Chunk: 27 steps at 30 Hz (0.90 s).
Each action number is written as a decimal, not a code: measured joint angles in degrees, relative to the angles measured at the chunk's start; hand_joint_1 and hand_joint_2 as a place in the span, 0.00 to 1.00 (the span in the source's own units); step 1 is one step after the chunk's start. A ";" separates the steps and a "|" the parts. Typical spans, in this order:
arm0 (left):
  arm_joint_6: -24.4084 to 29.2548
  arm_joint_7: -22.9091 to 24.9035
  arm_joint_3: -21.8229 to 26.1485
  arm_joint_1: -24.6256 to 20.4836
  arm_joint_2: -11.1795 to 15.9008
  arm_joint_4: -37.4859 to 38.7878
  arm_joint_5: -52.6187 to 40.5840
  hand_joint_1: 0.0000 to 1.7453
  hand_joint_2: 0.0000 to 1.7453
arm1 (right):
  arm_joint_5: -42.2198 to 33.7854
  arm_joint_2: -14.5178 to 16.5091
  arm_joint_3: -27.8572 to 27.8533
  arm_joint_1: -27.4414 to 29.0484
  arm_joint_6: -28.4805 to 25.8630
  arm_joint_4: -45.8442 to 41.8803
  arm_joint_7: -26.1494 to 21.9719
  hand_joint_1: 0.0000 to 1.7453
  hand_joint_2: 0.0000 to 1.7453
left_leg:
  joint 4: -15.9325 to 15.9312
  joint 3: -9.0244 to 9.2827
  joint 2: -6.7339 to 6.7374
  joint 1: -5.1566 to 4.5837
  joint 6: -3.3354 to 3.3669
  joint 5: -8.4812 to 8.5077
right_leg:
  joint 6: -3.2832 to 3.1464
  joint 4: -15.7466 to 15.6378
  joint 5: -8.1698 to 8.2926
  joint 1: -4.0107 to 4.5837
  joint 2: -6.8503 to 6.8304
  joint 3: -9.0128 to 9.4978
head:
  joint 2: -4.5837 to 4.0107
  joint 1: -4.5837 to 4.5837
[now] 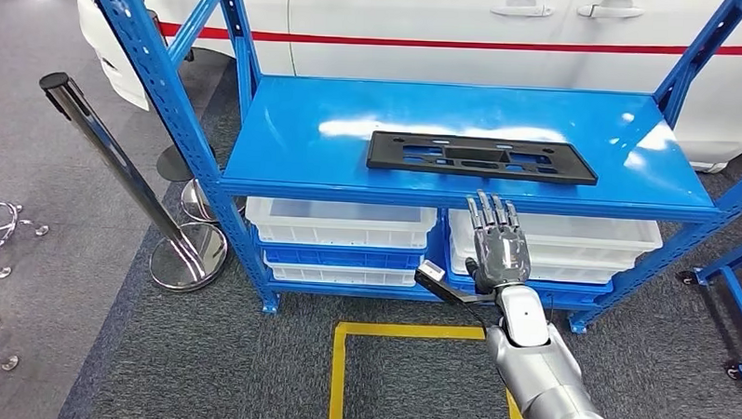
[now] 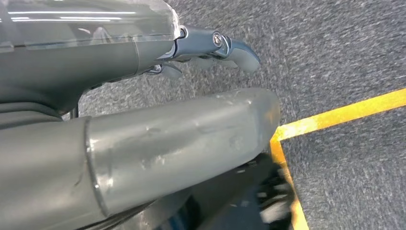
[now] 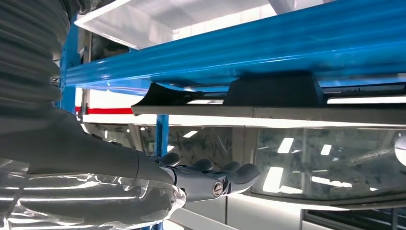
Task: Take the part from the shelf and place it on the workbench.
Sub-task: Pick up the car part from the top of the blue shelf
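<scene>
While the flat black slotted plastic part (image 1: 481, 158) lies untouched on the blue metal shelf (image 1: 286, 132), the empty, open-fingered right hand (image 1: 499, 247) hovers in front of the shelf, higher than its front edge, so the reach step is underway; next it must move to the part.

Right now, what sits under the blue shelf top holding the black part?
Under the blue shelf top with the black part sit stacked white bins; their contents are hidden.

I see the part (image 1: 482, 158) flat on the shelf (image 1: 286, 141) top, toward its front edge. Bins (image 1: 343, 222) sit side by side on the level below. My right hand (image 1: 498, 244) is before the shelf front, higher than the part. Stanchion (image 1: 117, 159) left of shelf.
</scene>
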 joint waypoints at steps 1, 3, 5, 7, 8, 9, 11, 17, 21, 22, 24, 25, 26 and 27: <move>0.02 0.02 -0.13 -0.08 0.07 0.00 -0.07 0.00 0.00 | -0.08 0.00 0.00 0.00 0.00 0.23 0.10 0.00 1.00 | -2.02 0.92 0.00 -0.10 0.22 0.49 | 0.24 0.08 0.01 0.05 0.00 -0.10 | 0.00 0.00; 0.02 0.07 -0.34 -0.11 0.12 0.00 -0.16 0.00 0.00 | -0.16 -0.01 -0.01 0.01 -0.01 0.68 0.21 0.00 1.00 | -3.02 1.27 -0.02 -0.31 0.56 0.62 | 0.88 0.08 0.14 0.09 0.03 -0.23 | 0.00 0.00; 0.02 0.09 -0.51 -0.09 0.11 0.00 -0.19 0.00 0.00 | -0.23 -0.05 -0.02 -0.01 -0.03 0.98 0.23 0.00 1.00 | -3.52 1.48 0.05 -0.14 1.16 1.00 | 1.52 0.34 -0.12 0.01 0.07 -0.35 | 0.00 0.01; 0.02 0.08 -0.73 -0.16 0.11 0.00 -0.18 0.00 0.00 | -0.55 -0.11 -0.05 -0.07 -0.04 1.19 0.23 0.00 1.00 | -4.06 1.70 0.16 0.08 1.81 1.39 | 2.05 3.80 -2.35 -0.08 0.11 -1.85 | 0.00 0.01; -0.01 0.07 -0.85 -0.18 0.11 0.00 -0.18 0.00 0.00 | -0.82 -0.16 -0.17 -0.02 -0.04 1.31 0.23 0.00 1.00 | -4.12 1.69 0.19 0.06 1.98 1.45 | 2.26 7.15 -4.13 -0.19 0.11 -3.37 | 0.00 0.02; -0.05 0.07 -0.94 -0.15 0.11 0.00 -0.17 0.00 0.00 | -1.10 -0.20 -0.38 0.11 -0.04 1.40 0.17 0.00 1.00 | -4.09 1.62 0.19 0.05 2.09 1.47 | 2.44 10.92 -5.87 -0.27 0.11 -5.19 | 0.00 0.01; -0.15 0.07 -1.11 0.07 0.09 0.01 -0.14 0.00 0.00 | -1.71 -0.31 -1.08 0.55 -0.04 1.52 -0.26 0.00 1.00 | -3.99 1.51 0.16 0.02 2.11 1.46 | 2.66 15.26 -6.91 -0.38 0.11 -7.37 | 0.00 0.02; -0.18 0.07 -1.40 0.30 -0.18 0.07 -0.08 0.00 0.00 | -2.26 -0.35 -3.12 0.76 -0.04 0.71 -1.31 0.00 1.00 | -3.30 1.34 0.12 -0.21 1.02 1.01 | 1.68 0.14 -0.43 0.05 0.12 0.18 | 0.00 0.01; -0.17 0.07 -1.54 0.33 -0.23 0.09 -0.05 0.00 0.00 | -2.28 -0.34 -3.83 0.83 -0.06 0.35 -1.49 0.00 0.50 | -2.27 0.89 0.11 -0.13 -0.20 0.14 | 0.29 -0.43 0.04 -0.05 0.11 0.37 | 0.00 -0.01; -0.17 0.07 -1.59 0.32 -0.23 0.09 -0.04 0.00 0.00 | -2.33 -0.32 -4.09 0.84 -0.07 0.11 -1.69 0.00 0.25 | -0.26 -0.01 0.12 -0.08 -0.42 -1.18 | -0.06 -0.62 0.18 -0.17 0.06 0.46 | 0.00 -0.01; -0.17 0.07 -1.69 0.34 -0.25 0.09 -0.02 0.00 0.00 | -2.41 -0.16 -4.94 1.08 -0.07 -0.55 -2.34 0.00 0.00 | 6.62 -3.19 0.13 0.04 -0.69 -4.84 | -0.42 -0.66 0.24 -0.11 -0.01 0.43 | 0.00 -0.01; -0.18 0.08 -1.73 0.38 -0.27 0.11 -0.02 0.00 0.00 | -2.43 -0.03 -5.50 1.30 -0.07 -0.91 -2.68 0.00 0.00 | 10.22 -4.90 0.13 0.09 -0.77 -6.27 | -0.49 -0.63 0.23 -0.05 -0.03 0.39 | 0.00 -0.01; -0.17 0.08 -1.75 0.43 -0.30 0.14 -0.03 0.00 0.00 | -2.41 0.13 -6.08 1.55 -0.06 -1.24 -3.01 0.00 0.00 | 12.45 -5.97 0.14 0.11 -0.83 -6.74 | -0.51 -0.58 0.21 0.01 -0.03 0.36 | 0.00 -0.01; -0.17 0.09 -1.77 0.47 -0.32 0.17 -0.03 0.00 0.00 | -2.39 0.26 -6.65 1.76 -0.06 -1.57 -3.28 0.00 0.25 | 12.68 -6.08 0.14 0.12 -0.83 -6.10 | -0.51 -0.50 0.18 0.05 -0.01 0.34 | 0.00 -0.01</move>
